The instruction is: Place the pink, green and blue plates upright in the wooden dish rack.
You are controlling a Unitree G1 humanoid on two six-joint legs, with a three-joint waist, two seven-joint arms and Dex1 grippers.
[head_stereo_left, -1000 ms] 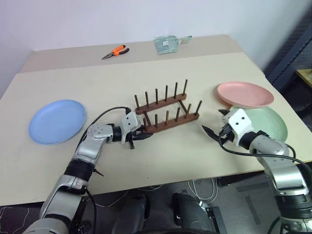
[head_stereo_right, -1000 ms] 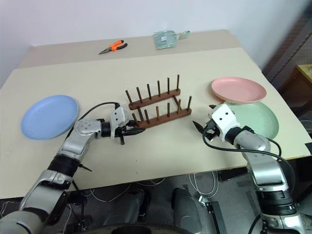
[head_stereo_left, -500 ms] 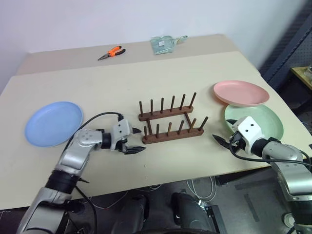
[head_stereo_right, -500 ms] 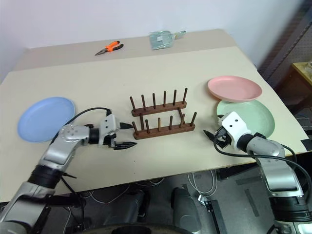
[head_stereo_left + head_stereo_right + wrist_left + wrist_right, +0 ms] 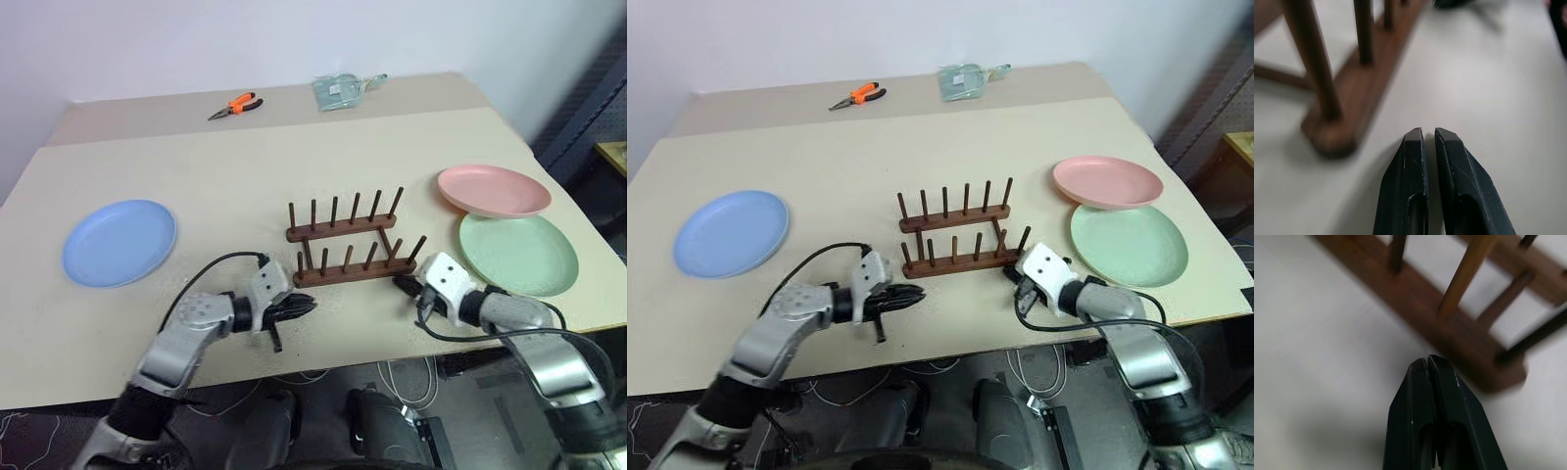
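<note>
The wooden dish rack [image 5: 351, 245] stands empty at the table's middle, its rails parallel to the front edge. My left gripper [image 5: 309, 305] is shut and empty just off the near rail's left end [image 5: 1332, 137]. Shut and empty too, my right gripper [image 5: 400, 284] sits by that rail's right end [image 5: 1459, 340]. The blue plate [image 5: 120, 242] lies flat at far left. At the right, the pink plate [image 5: 493, 189] lies flat behind the green plate [image 5: 517, 253], its rim overlapping the green one's.
Orange-handled pliers [image 5: 235, 103] and a pale green packet [image 5: 343, 88] lie on the back table section. The table's front edge [image 5: 323, 367] runs close below both grippers. Bare tabletop lies between the blue plate and the rack.
The rack has turned from slanted to square with the table's edge. Both grippers have shut. The left one drew back toward the front edge; the right one moved left to the rack's end.
</note>
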